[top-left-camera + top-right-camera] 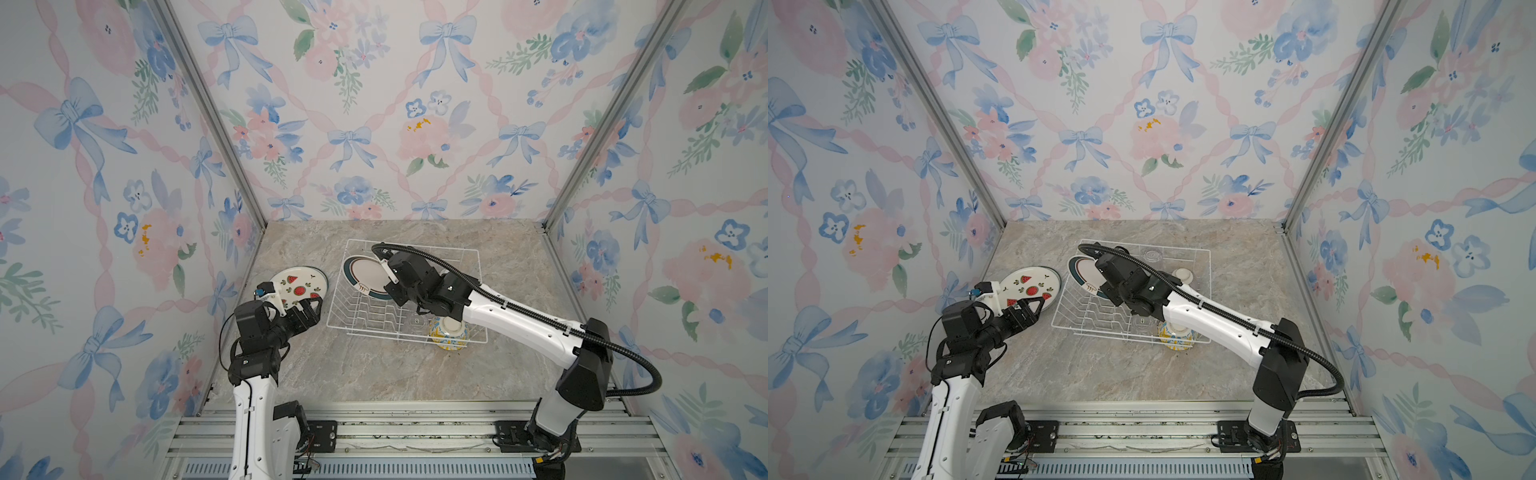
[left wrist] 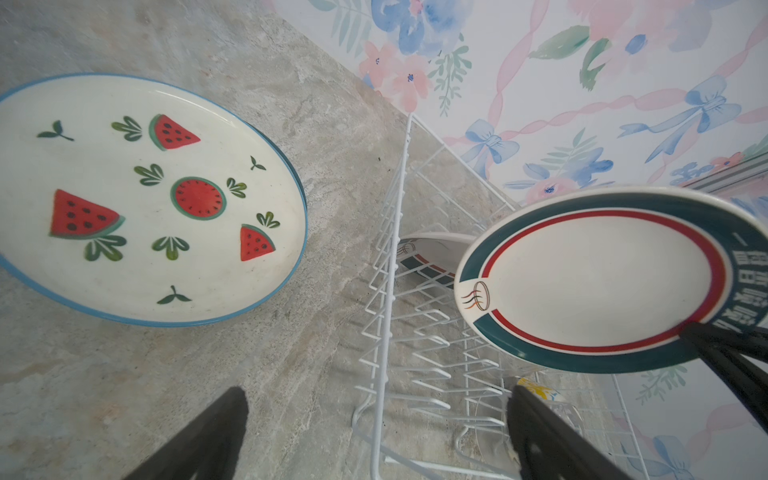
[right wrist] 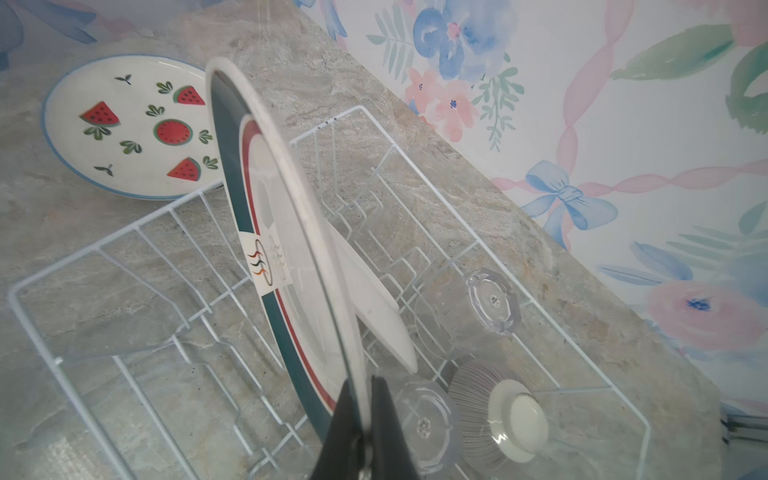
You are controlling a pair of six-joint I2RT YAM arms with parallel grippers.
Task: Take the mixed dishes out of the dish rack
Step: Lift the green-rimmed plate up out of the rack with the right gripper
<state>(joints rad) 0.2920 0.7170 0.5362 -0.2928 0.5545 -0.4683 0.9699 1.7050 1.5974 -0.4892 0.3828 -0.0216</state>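
You had bright, even overhead light across the cell; the worktop (image 1: 374, 374) carried only faint, soft-edged shadows in both top views. Those views were sharp in the middle, while the wide lens stretched the walls (image 1: 104, 166) toward the corners. In your left wrist view the watermelon plate (image 2: 158, 199) was crisp, but the left hand (image 2: 378, 392) showed its fingers (image 2: 208, 436) as blurred black wedges. In the right wrist view the teal-rimmed plate (image 3: 291, 249) went soft close to the lens, and the right hand (image 3: 361, 390) pinching it was dark and unfocused. The dish rack (image 3: 99, 248) wires bowed, and small white glints sat on a glass cup (image 3: 494, 301) and the striped bowl (image 3: 515, 424).
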